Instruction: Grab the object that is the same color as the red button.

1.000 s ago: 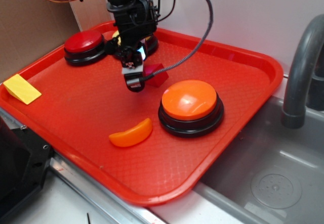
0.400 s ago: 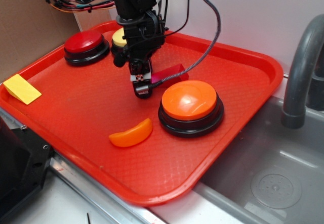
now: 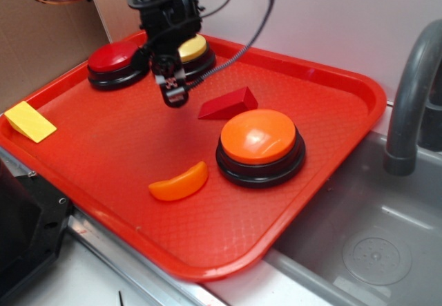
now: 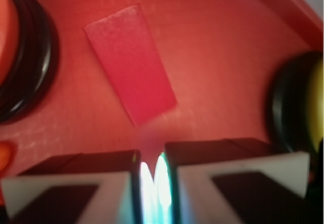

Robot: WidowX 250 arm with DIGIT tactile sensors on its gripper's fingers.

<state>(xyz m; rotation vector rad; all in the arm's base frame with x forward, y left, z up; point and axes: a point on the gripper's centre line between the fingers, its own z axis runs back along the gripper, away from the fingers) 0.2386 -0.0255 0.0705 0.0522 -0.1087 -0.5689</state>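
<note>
The object, a dark-red wedge block (image 3: pixel 228 104), lies on its side on the red tray (image 3: pixel 110 154), just behind the orange button (image 3: pixel 259 137). My gripper (image 3: pixel 173 97) hangs to the left of the wedge, apart from it, between it and the red button (image 3: pixel 114 57) at the tray's back left. In the wrist view the wedge (image 4: pixel 130 62) lies ahead of the gripper (image 4: pixel 152 168). The jaws are shut, with only a thin bright slit and nothing between them.
A yellow button (image 3: pixel 192 47) stands behind the gripper. An orange crescent (image 3: pixel 179 183) lies near the tray's front, and a yellow wedge (image 3: pixel 29 121) rests on its left rim. A sink (image 3: pixel 373 251) and grey faucet (image 3: pixel 407 92) are to the right.
The gripper has pulled back to the left, away from the wedge, and holds nothing. The wedge has shifted slightly right and now lies in plain sight on the tray.
</note>
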